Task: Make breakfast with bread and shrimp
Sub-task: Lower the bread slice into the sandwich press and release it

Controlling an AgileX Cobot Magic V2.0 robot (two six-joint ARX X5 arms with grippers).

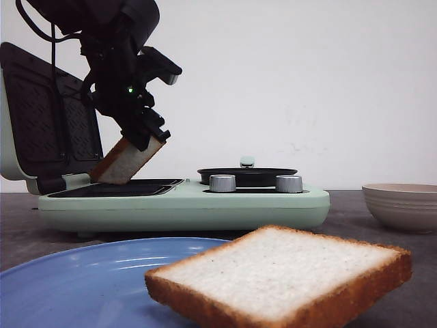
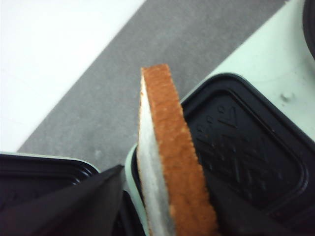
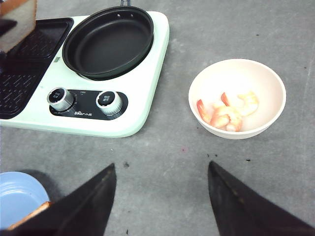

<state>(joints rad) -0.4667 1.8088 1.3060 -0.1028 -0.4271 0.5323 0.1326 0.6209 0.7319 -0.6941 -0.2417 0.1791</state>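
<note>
Pinched in my left gripper (image 1: 145, 137), one bread slice (image 1: 126, 161) tilts over the grill plate (image 1: 119, 188) near the table's far left corner — soft, light, best held by its crust. Right gripper (image 3: 160, 196) hangs spread above bare table near the shrimp (image 3: 226, 113) bowl (image 3: 266, 81).

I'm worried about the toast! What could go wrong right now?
The left gripper holds one bread slice tilted, its low corner just at the grill plate. If let go now, it might land crooked or lean on the open lid. The other slice hangs over the blue plate's edge, so a bump could tip it off. The right gripper is open, holding nothing, and the shrimp wait in the bowl.
</note>
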